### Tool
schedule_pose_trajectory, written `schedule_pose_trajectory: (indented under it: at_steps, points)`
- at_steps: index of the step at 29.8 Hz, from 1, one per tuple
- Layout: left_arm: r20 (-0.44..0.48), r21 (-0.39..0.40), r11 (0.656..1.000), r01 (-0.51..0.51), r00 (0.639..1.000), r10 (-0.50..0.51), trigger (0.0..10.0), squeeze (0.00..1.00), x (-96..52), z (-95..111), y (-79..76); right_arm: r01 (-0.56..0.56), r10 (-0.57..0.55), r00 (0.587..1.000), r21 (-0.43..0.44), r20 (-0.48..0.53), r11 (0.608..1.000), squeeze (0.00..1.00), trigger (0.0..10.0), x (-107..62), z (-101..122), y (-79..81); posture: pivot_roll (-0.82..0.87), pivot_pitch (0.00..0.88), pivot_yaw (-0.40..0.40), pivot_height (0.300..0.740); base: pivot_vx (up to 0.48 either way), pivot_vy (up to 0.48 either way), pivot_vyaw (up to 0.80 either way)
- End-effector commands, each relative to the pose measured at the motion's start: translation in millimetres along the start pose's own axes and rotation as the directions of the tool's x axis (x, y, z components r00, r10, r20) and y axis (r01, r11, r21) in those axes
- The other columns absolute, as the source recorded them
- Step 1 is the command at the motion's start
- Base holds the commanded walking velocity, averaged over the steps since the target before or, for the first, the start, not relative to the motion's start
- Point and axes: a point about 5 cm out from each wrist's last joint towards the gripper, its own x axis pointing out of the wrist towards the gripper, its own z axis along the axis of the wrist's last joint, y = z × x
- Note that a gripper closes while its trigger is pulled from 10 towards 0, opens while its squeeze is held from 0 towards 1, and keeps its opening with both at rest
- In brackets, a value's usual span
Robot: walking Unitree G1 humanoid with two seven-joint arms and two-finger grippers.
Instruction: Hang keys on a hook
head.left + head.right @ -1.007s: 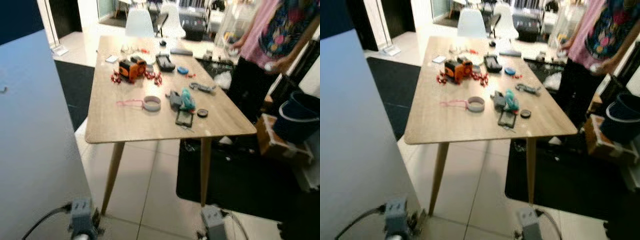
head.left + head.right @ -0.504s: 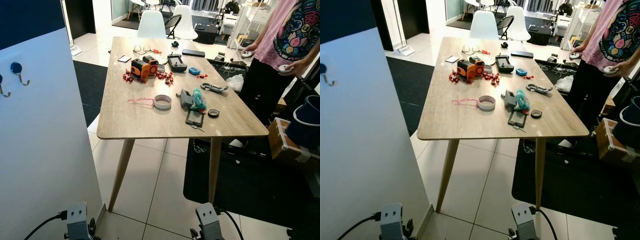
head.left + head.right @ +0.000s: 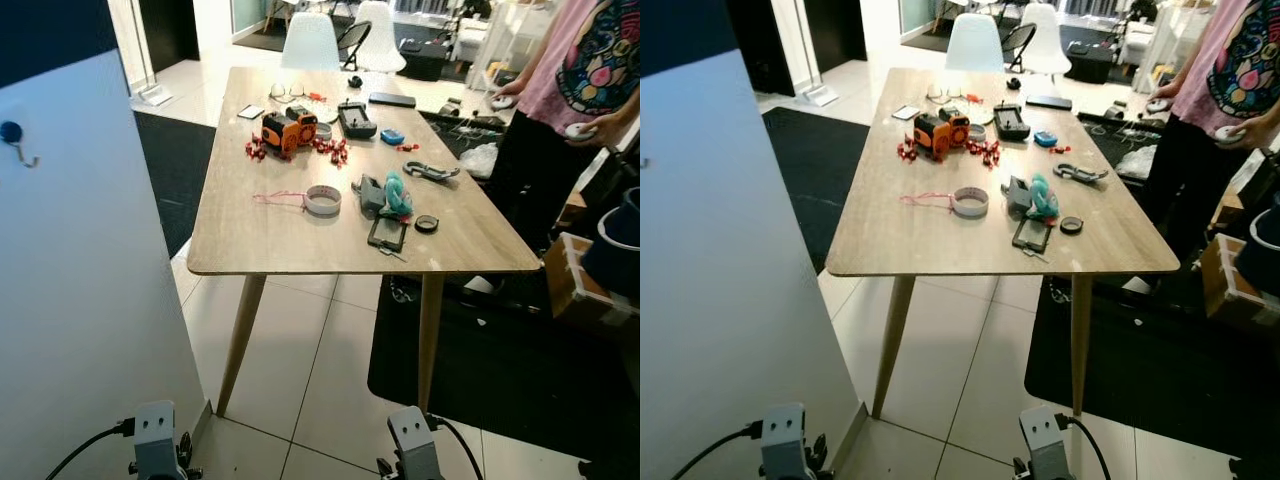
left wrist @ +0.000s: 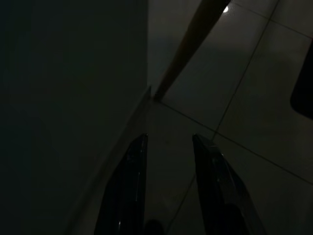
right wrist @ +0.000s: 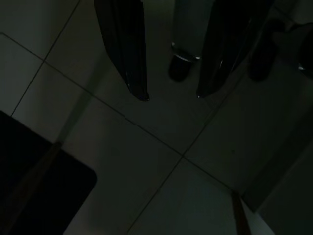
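Observation:
A small bunch with a teal fob [image 3: 398, 192] and a grey piece [image 3: 371, 193], possibly the keys, lies on the wooden table [image 3: 250, 240] toward its near right. A metal hook under a blue knob [image 3: 14, 139] sticks out of the white panel [image 3: 80, 300] on my left. Both arms hang low by the floor, their grey wrists [image 3: 158, 445] [image 3: 410, 442] at the lower edge. My left gripper [image 4: 168, 139] is open over pale tiles beside the panel's foot and a table leg. My right gripper [image 5: 172, 96] is open above tiles, holding nothing.
The table also carries an orange device [image 3: 283, 130], a tape roll [image 3: 322, 199], a black phone-like item [image 3: 386, 234], a carabiner [image 3: 430, 171] and other small items. A person in a pink shirt [image 3: 585, 80] stands at its right. A black mat [image 3: 500, 360] lies beyond; white chairs [image 3: 310, 42] stand behind.
The picture has sharpened and shifted as my head moved; one of the two hooks seen half a second ago has left the frame. Table items lie unchanged.

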Motion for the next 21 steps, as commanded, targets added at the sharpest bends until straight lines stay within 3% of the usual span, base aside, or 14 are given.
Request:
schedule_pose_trajectory:
  at_steps: [1, 9, 14, 21]
  points:
    - [-0.015, 0.006, 1.000, -0.005, 1.000, 0.005, 10.0, 0.00, -1.7, -3.9, 1.5, 0.010, -0.010, 1.000, 0.005, -0.005, 1.000, 0.00, 10.0, -1.6, -3.0, -1.9, 0.08, 0.038, -0.046, 0.740, 0.000, -0.442, 0.00]
    - [-0.021, 0.012, 1.000, -0.010, 1.000, 0.010, 10.0, 0.00, -2.1, -5.0, 2.0, 0.009, -0.009, 1.000, 0.002, -0.002, 1.000, 0.00, 10.0, -1.7, -2.6, -2.3, 0.08, 0.042, -0.048, 0.740, 0.000, -0.442, 0.00]
    - [-0.032, 0.071, 0.997, 0.008, 0.999, -0.006, 10.0, 0.00, -1.0, -4.6, -0.7, 0.006, -0.006, 1.000, -0.001, -0.001, 1.000, 0.00, 10.0, -1.4, -2.2, -1.8, 0.08, 0.048, -0.048, 0.740, 0.000, 0.000, 0.00]
    - [-0.024, 0.064, 0.998, 0.002, 1.000, 0.000, 10.0, 0.00, 0.7, -1.7, -2.6, 0.005, -0.005, 1.000, -0.002, -0.002, 1.000, 0.00, 10.0, -1.0, -1.6, -1.7, 0.08, 0.050, -0.049, 0.740, 0.000, 0.000, 0.00]
